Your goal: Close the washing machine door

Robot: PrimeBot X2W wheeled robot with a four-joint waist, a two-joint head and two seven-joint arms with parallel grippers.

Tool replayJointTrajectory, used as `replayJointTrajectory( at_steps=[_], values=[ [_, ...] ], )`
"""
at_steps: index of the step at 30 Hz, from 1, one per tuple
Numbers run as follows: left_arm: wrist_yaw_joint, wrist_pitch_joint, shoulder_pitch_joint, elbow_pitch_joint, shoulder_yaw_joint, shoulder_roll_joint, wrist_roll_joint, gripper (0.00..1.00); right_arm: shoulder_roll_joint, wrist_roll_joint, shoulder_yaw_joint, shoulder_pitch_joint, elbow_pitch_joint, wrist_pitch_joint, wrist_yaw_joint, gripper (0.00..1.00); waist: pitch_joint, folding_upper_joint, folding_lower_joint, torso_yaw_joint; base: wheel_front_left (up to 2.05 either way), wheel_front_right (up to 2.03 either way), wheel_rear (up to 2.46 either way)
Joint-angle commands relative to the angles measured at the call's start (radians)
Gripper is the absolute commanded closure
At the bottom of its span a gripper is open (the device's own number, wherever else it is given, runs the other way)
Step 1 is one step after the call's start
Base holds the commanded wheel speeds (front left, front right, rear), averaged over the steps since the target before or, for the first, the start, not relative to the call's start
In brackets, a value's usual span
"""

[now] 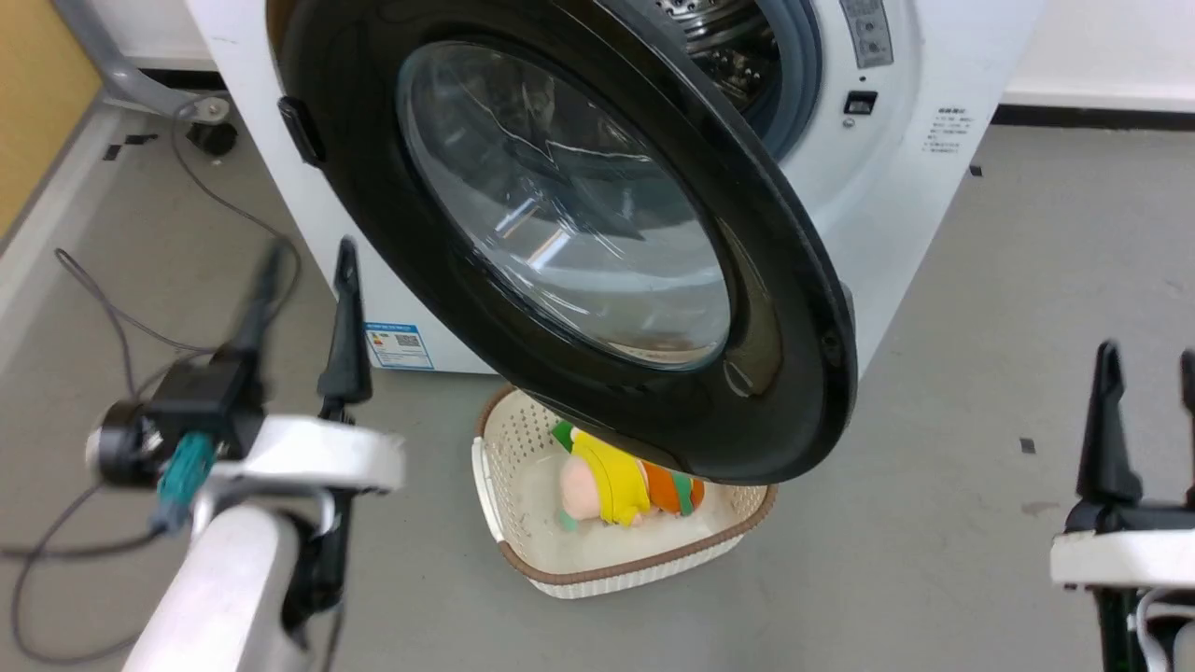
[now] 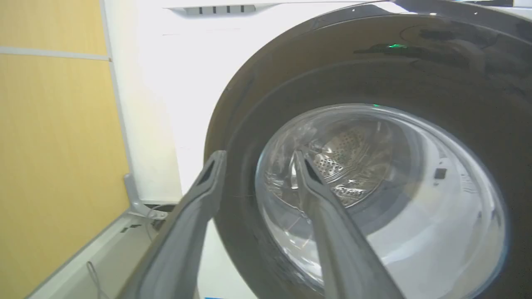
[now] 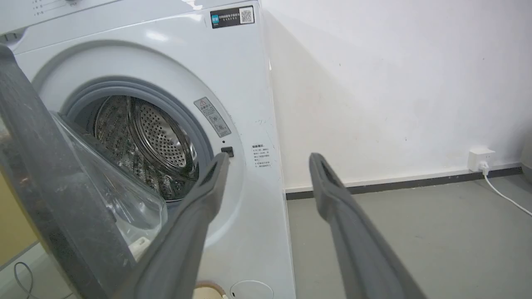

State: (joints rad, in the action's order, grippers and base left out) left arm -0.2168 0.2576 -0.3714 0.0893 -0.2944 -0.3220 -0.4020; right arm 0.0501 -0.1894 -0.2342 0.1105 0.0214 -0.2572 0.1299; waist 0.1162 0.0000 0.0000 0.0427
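Evidently on approach, the left gripper [image 1: 311,247] and right gripper [image 1: 1148,355], jaws spread and empty, faced the open washing machine door [image 1: 579,233], which next needed a push against its black rim.

left arm [image 1: 224,579] forward, jaws apart, empty | right arm [image 1: 1120,557] forward, jaws apart, empty

Black-rimmed round glass washing machine door [image 1: 560,224] is hung open before white washing machine [image 1: 892,210]; cream plastic basket [image 1: 602,581] is set at door's 6 o'clock.

left hand [image 1: 311,250] blurred, basket [image 1: 616,571] — partly hidden
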Motion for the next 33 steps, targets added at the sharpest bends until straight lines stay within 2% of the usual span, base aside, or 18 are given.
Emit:
replayJointTrajectory(
  at_steps=[1,4,6,9,10,11,12,13,22,28,31,33],
  values=[
    [-0.023,0.004,0.034,-0.009,0.016,-0.006,0.03,0.0,0.0,0.008,-0.002,0.02,-0.013,-0.005,0.001,0.0,-0.008,0.0,0.0,0.006,0.0,0.0,0.0],
    [-0.083,0.004,0.098,-0.04,0.068,-0.019,0.109,0.0,0.0,0.017,-0.003,0.04,-0.042,-0.005,0.001,0.0,-0.021,0.0,0.0,0.015,0.0,0.0,0.0],
    [-0.105,0.004,0.144,-0.07,0.103,-0.017,0.132,0.0,0.0,0.018,0.004,0.054,-0.062,-0.005,0.001,0.0,-0.029,0.0,0.0,0.021,0.0,0.0,0.0],
    [-0.103,0.004,0.21,-0.114,0.14,-0.02,0.154,0.0,0.0,0.013,0.024,0.072,-0.093,-0.005,0.001,0.0,-0.038,0.0,0.0,0.033,0.0,0.0,0.0],
    [-0.098,0.004,0.23,-0.121,0.147,-0.022,0.161,0.0,0.0,0.015,0.033,0.079,-0.107,-0.005,0.001,0.04,-0.041,0.0,0.0,0.038,0.0,0.0,0.0],
    [-0.09,0.004,0.249,-0.128,0.152,-0.022,0.167,0.0,0.0,0.013,0.042,0.086,-0.121,-0.005,0.001,0.51,-0.044,0.0,0.0,0.042,0.0,0.0,0.0],
    [-0.082,0.004,0.266,-0.133,0.156,-0.021,0.17,0.0,0.0,0.011,0.054,0.093,-0.136,-0.005,0.001,0.6,-0.046,0.0,0.0,0.046,0.0,0.0,0.0],
    [-0.074,0.004,0.282,-0.135,0.158,-0.019,0.174,0.0,0.0,0.009,0.066,0.099,-0.151,-0.005,0.001,1.0,-0.048,0.0,0.0,0.05,0.0,0.0,0.0],
    [-0.024,0.004,0.355,-0.11,0.169,0.021,0.201,0.0,0.019,-0.019,0.257,0.128,-0.28,-0.005,0.001,1.0,-0.067,0.0,0.0,0.086,0.0,0.0,0.0],
    [0.005,0.004,0.362,-0.083,0.188,0.05,0.213,0.0,0.124,-0.062,0.447,0.143,-0.3,-0.005,0.001,1.0,-0.067,0.0,0.0,0.095,0.0,0.0,0.0],
    [0.017,0.004,0.364,-0.07,0.199,0.064,0.22,0.0,0.2,-0.049,0.553,0.15,-0.277,-0.005,0.001,1.0,-0.062,0.0,0.0,0.092,0.0,0.0,0.0],
    [0.023,0.004,0.363,-0.065,0.206,0.073,0.226,0.0,0.227,-0.056,0.597,0.152,-0.248,-0.005,0.001,1.0,-0.057,0.0,0.0,0.091,0.0,0.0,0.0]
  ],
)
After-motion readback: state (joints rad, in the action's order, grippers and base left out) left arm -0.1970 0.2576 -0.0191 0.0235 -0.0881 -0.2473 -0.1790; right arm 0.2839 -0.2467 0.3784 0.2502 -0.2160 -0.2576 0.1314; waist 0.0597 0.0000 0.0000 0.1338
